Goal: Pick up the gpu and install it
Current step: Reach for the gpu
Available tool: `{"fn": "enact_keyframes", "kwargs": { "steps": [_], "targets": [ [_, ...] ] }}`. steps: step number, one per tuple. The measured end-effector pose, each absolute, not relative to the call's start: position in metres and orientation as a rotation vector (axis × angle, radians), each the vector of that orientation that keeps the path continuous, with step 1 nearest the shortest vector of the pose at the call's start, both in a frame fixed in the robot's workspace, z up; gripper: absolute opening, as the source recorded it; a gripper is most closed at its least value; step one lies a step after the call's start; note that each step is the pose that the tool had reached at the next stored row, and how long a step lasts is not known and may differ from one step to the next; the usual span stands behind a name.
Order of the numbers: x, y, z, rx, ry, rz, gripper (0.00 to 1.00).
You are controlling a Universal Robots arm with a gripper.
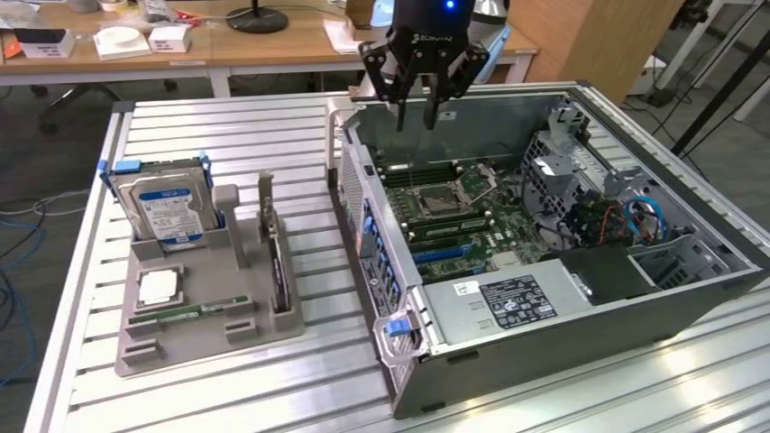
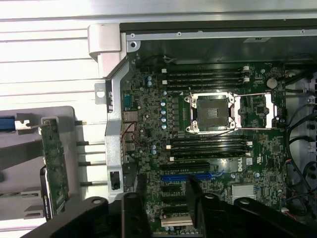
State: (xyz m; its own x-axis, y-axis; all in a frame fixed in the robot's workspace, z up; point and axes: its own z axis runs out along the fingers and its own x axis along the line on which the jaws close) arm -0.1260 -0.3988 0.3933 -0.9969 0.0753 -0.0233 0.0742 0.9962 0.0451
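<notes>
My pincer (image 1: 416, 115) hangs over the open computer case (image 1: 710, 271), near its far wall in the exterior view and above the motherboard (image 1: 463, 212). It is open. In the wrist view its two black fingers (image 2: 132, 218) stand apart, and between them I see only the board with its blue slot (image 2: 190, 177). Nothing is held and nothing is touched. The gpu (image 1: 277, 262) is not in the case. It stands on its long edge in a slot of the gray holder (image 1: 205, 334), which lies on the table (image 1: 241, 135) at the exterior view's left of the case. Its silver bracket points up at the far end, and the dark card runs toward the near end of the holder. In the wrist view I see the gpu from above as a narrow green board beside the case wall, well apart from my pincer. In the same holder the hard drive (image 1: 162, 203) with the blue and white label stands upright at the far left corner, and the small memory stick (image 1: 187, 313) lies flat near the front edge. Inside the case, the processor socket (image 2: 210, 114) is open and has rows of memory slots on two sides. The power supply box (image 1: 511, 298) with a white label sits at the near end of the case.
</notes>
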Motion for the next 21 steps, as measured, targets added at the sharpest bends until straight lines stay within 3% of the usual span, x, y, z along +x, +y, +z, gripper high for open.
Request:
{"fn": "enact_keyframes", "kwargs": {
  "steps": [2, 4, 5, 7, 9, 21],
  "targets": [
    [-0.126, -0.3988, 0.3933, 0.117, 3.114, 0.069, 0.38],
    [-0.126, -0.3988, 0.3933, 0.117, 3.114, 0.069, 0.26],
    [-0.126, -0.3988, 0.3933, 0.117, 3.114, 0.069, 0.26],
    [-0.126, -0.3988, 0.3933, 0.117, 3.114, 0.069, 0.15],
    [-0.126, -0.3988, 0.3933, 0.117, 3.114, 0.069, 0.11],
    [-0.1288, -0.3988, 0.3933, 0.117, 3.114, 0.068, 0.11]
  ]
}}
